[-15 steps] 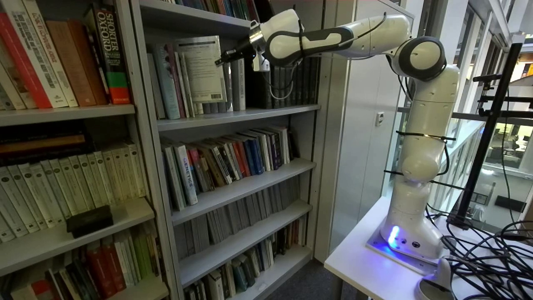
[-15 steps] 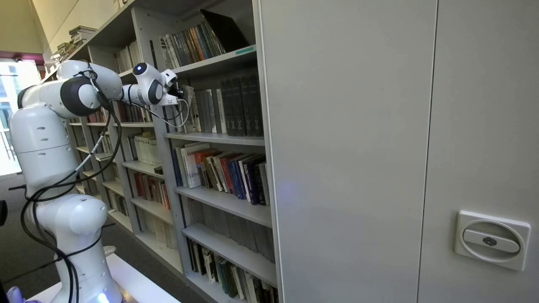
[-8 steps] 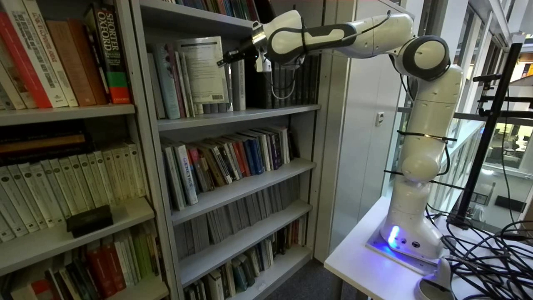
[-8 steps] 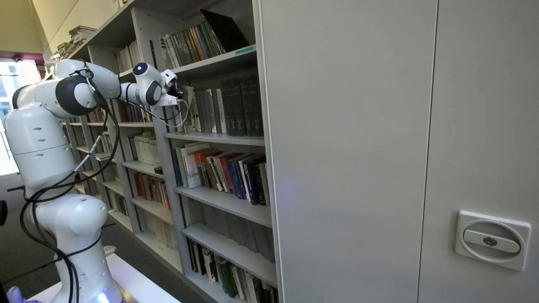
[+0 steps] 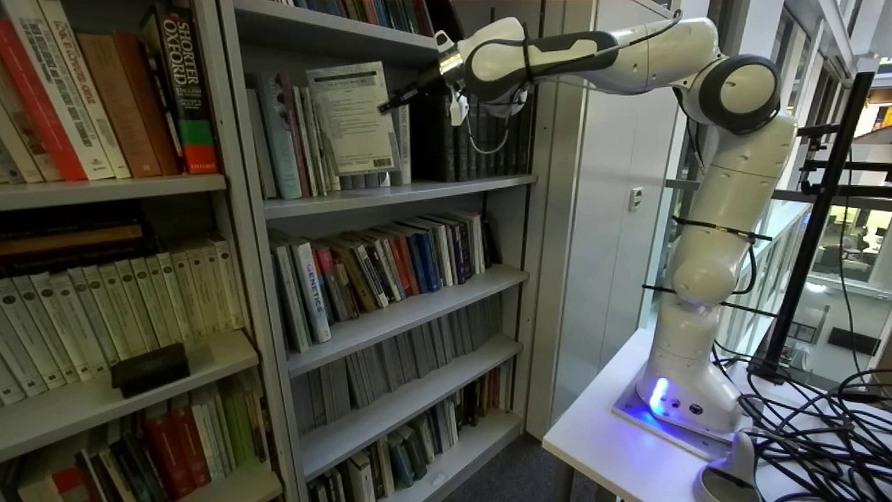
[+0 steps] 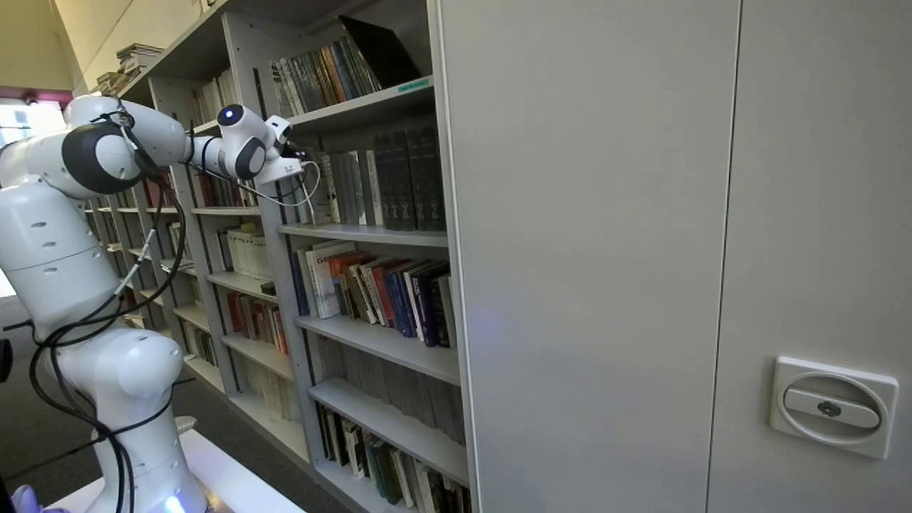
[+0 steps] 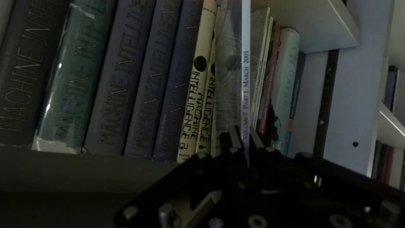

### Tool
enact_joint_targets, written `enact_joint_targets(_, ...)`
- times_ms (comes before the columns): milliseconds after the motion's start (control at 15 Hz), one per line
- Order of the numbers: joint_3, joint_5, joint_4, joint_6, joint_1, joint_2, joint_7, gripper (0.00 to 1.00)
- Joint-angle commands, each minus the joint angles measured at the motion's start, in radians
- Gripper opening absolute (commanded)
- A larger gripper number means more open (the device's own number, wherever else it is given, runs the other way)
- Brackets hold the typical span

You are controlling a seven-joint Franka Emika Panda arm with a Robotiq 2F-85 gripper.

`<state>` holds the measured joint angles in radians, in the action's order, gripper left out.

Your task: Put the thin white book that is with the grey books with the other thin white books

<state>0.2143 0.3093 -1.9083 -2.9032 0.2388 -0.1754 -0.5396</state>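
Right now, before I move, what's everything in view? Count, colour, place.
thin white book: one, white, held tilted at an upper shelf
grey books: at least four, dark grey, upright on that shelf
green book: one, green, among these
cream books: two, cream, beside the grey books
other thin white books: several, pale, same shelf
black volumes: several, black, same shelf's end
mixed books: many, varied colours, other shelves
flat object: one, black, on another shelf
table: one, white, foreground of both exterior views
cables: many, black, on the table
arm: one, white and black, on the table
hand: one, black, shut on the thin white book
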Motion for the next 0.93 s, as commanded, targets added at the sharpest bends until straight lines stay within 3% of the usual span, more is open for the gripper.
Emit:
enact_joint_targets(0, -0.030, 0.023, -0.071, -0.035, 0.017, -0.079, -0.105, 0.02)
enact_joint_targets(533, -0.006, -0.022, -0.061, -0.038, -0.019, -0.038, -0.057, 0.02)
enact_joint_targets(867, -0.020, 0.064, 0.027, -0.038, 0.015, 0.049, -0.044, 0.02)
